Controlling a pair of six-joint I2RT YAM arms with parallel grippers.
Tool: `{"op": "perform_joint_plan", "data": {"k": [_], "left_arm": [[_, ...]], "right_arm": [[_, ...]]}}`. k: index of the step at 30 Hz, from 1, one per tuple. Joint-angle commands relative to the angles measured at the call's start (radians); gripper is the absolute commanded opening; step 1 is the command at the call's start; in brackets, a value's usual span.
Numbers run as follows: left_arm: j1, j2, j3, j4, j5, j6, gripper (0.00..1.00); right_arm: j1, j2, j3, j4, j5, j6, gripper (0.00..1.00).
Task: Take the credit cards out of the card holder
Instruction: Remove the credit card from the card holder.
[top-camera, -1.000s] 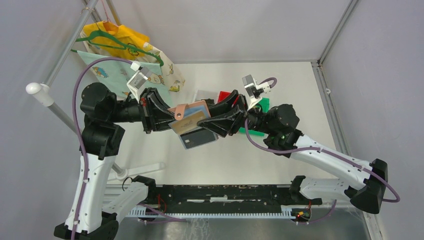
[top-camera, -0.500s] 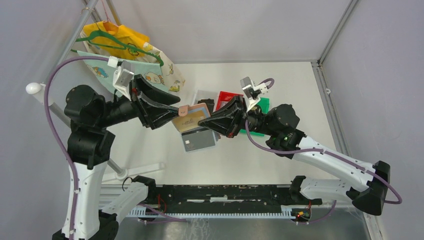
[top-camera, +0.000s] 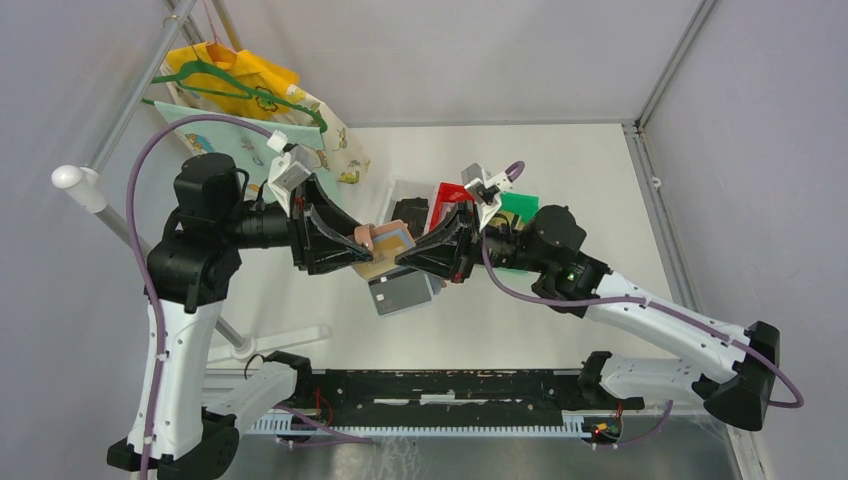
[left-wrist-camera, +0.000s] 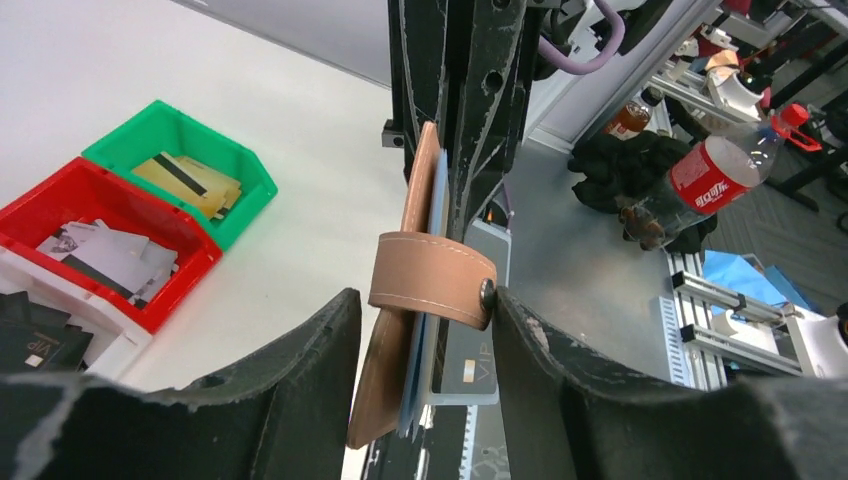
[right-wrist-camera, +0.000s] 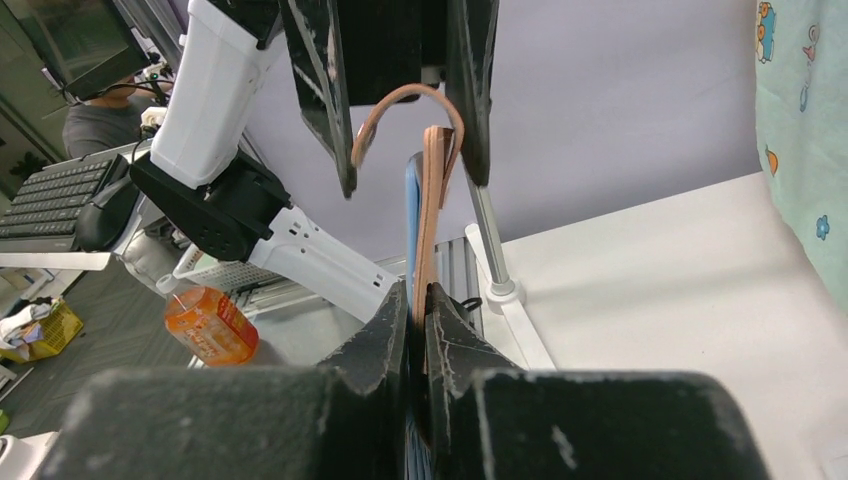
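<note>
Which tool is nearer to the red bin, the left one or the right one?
Right. The right tool, shut on the card holder, hangs close by the red bin; the left tool is open farther left, beyond the holder.

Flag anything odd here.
A grey card seems to dangle half out of the card holder, pinched in mid-air by the right gripper; its unsnapped tab loops inside the open left gripper.

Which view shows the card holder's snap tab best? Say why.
Left wrist: the snap tab faces the camera, whole and sharp. Right wrist shows it edge-on as a thin loop; top external shows a small pink corner.
</note>
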Motion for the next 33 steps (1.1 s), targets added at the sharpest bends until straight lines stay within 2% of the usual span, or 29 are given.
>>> {"op": "perform_joint_plan", "data": {"k": [1,7,14,18,23,28,33], "left_arm": [[-0.002,-0.030,0.034,-0.206,0.008,0.232,0.56],[-0.002,-0.052,0.020,-0.373,0.022,0.396,0.53],[-0.002,-0.069,-0.003,-0.360,0.016,0.410,0.42],[-0.002,-0.093,-0.059,-0.153,0.002,0.231,0.31],[-0.001,-0.109,-0.124,0.095,0.011,-0.024,0.21],[-0.002,-0.083,-0.163,0.267,0.051,-0.265,0.16],[-0.002,-0.061,-0.173,0.338,0.102,-0.369,0.19]], "right_arm": [[0.000,0.002,0.088,0.048,-0.011,-0.014,0.06],[-0.003,0.041,0.148,0.003,-0.034,-0.012,0.05],[-0.003,0.108,0.208,-0.029,-0.086,0.030,0.05],[-0.003,0.136,0.221,-0.057,-0.101,0.042,0.05],[-0.003,0.129,0.205,-0.049,-0.122,0.048,0.05],[-0.003,0.113,0.188,-0.035,-0.122,0.049,0.05],[-0.002,0.111,0.183,-0.038,-0.118,0.054,0.05]]}}
